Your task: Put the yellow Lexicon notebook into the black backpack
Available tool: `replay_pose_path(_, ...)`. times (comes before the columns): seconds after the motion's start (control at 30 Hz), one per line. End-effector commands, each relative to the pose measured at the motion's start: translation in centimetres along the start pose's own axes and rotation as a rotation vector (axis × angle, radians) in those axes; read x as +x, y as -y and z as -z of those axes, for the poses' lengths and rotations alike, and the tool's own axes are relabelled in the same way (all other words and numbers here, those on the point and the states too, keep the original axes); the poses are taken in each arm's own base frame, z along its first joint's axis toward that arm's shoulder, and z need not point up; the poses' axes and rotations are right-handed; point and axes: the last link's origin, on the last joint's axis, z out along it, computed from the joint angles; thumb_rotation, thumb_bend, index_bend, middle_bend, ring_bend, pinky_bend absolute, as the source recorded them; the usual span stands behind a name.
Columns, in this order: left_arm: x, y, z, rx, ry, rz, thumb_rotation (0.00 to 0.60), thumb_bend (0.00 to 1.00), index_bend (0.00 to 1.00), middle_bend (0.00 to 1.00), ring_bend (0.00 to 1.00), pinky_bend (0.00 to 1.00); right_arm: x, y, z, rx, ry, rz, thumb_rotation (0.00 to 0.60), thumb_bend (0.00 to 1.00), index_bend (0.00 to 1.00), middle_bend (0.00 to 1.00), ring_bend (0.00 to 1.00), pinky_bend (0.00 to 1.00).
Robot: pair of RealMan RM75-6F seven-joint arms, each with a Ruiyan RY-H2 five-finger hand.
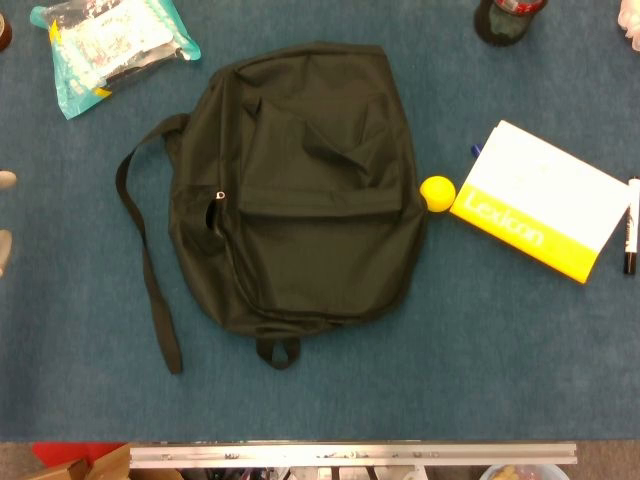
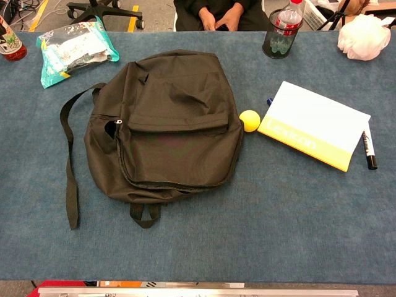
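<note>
The black backpack [image 1: 300, 190] [image 2: 167, 124] lies flat on the blue table, front pocket up and straps trailing left. A small gap shows by its zipper pull [image 1: 220, 196]; otherwise it looks closed. To the right of the backpack, the Lexicon notebook [image 1: 540, 200] [image 2: 315, 124] lies flat, white with a yellow band. No hand touches it. Two pale fingertips of my left hand [image 1: 5, 215] peek in at the left edge of the head view, apart and holding nothing, well left of the backpack. My right hand is out of both views.
A yellow ball [image 1: 437, 193] [image 2: 250, 120] sits between backpack and notebook. A black marker [image 1: 631, 225] [image 2: 369, 150] lies right of the notebook, and a blue pen tip [image 2: 270, 100] at its far corner. A teal packet [image 2: 74, 49], a bottle [image 2: 284, 28] and a white bag [image 2: 364, 36] line the far side.
</note>
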Motion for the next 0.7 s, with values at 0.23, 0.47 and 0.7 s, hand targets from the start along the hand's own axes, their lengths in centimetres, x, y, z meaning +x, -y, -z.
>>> replay_pose_path(0.23, -0.1, 0.0, 0.3, -0.006, 0.002, 0.002, 0.600, 0.36, 0.28, 0.28, 0.23, 0.27, -0.2, 0.5, 0.2, 0.026, 0.020, 0.009, 0.600, 0.09, 0.16, 0.25, 0.09, 0.23)
replay_pose_path(0.47, -0.3, 0.1, 0.5, -0.008, 0.006, 0.008, 0.600, 0.36, 0.28, 0.28, 0.23, 0.27, -1.6, 1.3, 0.1, 0.062, 0.085, 0.030, 0.600, 0.09, 0.16, 0.25, 0.09, 0.23)
replay_pose_path(0.7, -0.5, 0.2, 0.7, -0.014, 0.013, 0.012, 0.600, 0.36, 0.28, 0.28, 0.23, 0.27, -4.9, 3.8, -0.7, 0.138, 0.188, 0.080, 0.600, 0.11, 0.16, 0.25, 0.09, 0.24)
